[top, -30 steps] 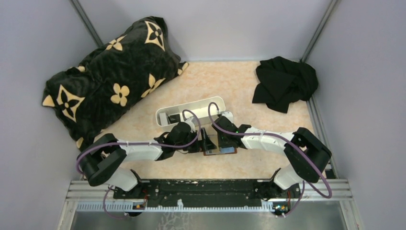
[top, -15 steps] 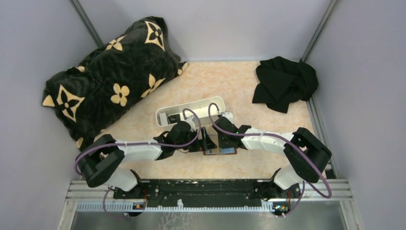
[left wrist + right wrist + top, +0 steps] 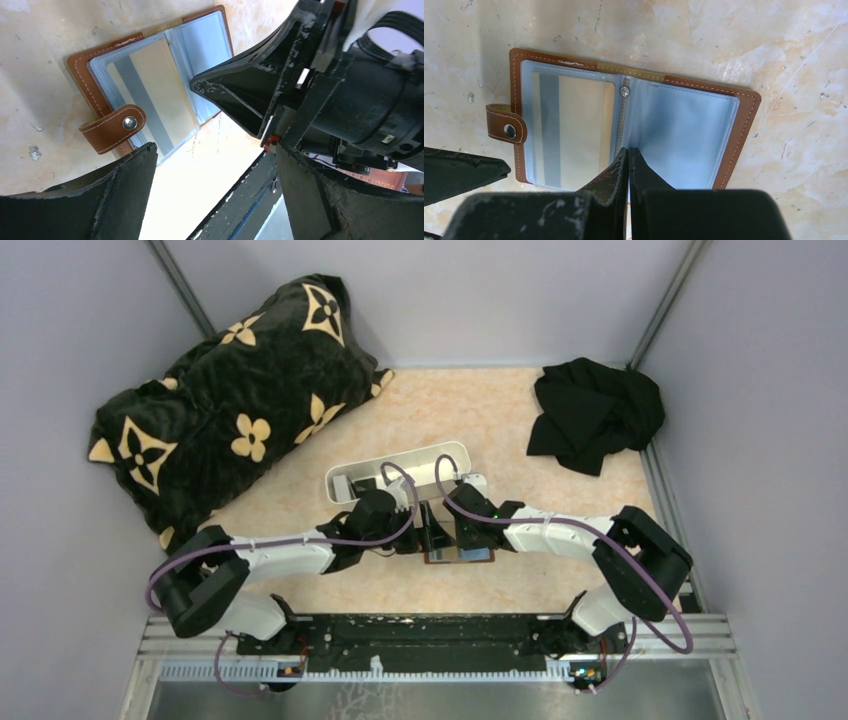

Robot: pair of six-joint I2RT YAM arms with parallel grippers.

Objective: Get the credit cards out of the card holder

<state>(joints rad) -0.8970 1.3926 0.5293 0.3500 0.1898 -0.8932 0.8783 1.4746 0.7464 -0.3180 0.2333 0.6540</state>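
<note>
Card holder (image 3: 684,125) lies open flat on bench (image 3: 774,50), snap tab on one short edge. One credit card (image 3: 574,130) sits in tab-side pocket, not out. Other pocket looks empty, though glare makes it hard to tell. R claw (image 3: 628,152) pinched together, tip at holder's spine, no change in last sec. L claw (image 3: 215,155) spread wide, empty, just beside holder's tab edge. L arm elbow shifted slightly, claw barely moved. Prob. R pins, L still lining up; pull not begun.
</note>
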